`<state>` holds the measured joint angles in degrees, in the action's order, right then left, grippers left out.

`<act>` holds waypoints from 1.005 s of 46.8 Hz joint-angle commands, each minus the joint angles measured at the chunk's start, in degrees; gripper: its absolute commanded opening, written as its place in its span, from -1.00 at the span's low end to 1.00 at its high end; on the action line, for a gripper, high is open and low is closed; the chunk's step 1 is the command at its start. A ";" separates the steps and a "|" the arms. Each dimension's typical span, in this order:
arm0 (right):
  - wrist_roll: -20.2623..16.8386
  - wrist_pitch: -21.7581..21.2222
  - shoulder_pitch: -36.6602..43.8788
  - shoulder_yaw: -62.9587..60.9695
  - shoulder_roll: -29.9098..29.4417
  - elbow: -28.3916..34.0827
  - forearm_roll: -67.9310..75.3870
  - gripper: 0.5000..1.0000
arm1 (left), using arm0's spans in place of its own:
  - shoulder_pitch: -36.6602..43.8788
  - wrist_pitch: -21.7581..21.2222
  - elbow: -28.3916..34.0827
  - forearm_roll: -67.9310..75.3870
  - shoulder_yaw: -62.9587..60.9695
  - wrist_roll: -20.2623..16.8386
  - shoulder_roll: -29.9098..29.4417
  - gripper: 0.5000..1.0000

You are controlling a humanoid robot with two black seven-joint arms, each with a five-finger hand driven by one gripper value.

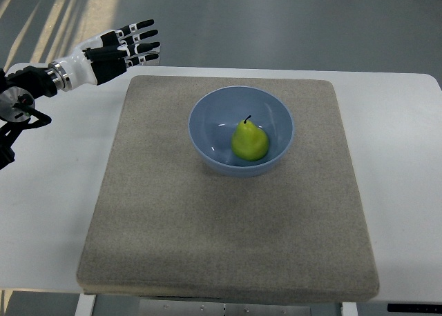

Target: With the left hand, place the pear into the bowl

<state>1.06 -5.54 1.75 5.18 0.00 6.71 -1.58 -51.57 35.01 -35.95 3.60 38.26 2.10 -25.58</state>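
Note:
A yellow-green pear [249,141] with a dark stem lies inside the light blue bowl [207,112], which stands on the upper middle of a grey mat [228,226]. My left hand [138,42] hovers at the upper left, beyond the mat's far left corner and well apart from the bowl. Its black-and-white fingers [141,33] are stretched out straight and hold nothing. The right arm does not show.
The mat covers most of a white table [62,192], whose far edge runs just behind the mat. Bare white table strips lie on the left and right. Grey floor lies beyond the table.

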 commanded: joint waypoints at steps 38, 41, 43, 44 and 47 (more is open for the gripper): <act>0.00 -0.17 0.00 -0.08 0.00 0.06 0.26 0.70 | 4.99 -0.01 0.70 -23.99 4.88 13.90 -1.58 0.98; 0.00 -0.53 0.00 -0.08 0.00 0.14 0.26 0.70 | 4.99 -0.01 0.70 -23.90 6.38 13.90 -1.76 0.99; 0.00 -0.62 -0.08 -0.08 0.00 0.14 0.26 0.70 | 4.99 -0.01 0.70 -23.99 6.65 13.90 -1.93 0.98; 0.00 -0.62 -0.08 0.00 0.00 0.23 0.26 0.69 | 4.99 -0.01 0.70 -24.07 6.65 13.90 -2.11 0.98; 0.00 -0.62 -0.17 -0.08 0.00 0.41 0.26 0.70 | 5.08 -0.01 0.70 -24.08 6.65 13.90 -2.20 0.99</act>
<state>1.05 -6.13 1.69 5.15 0.00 6.98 -1.30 -46.60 35.00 -35.23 -20.41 44.87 16.01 -27.63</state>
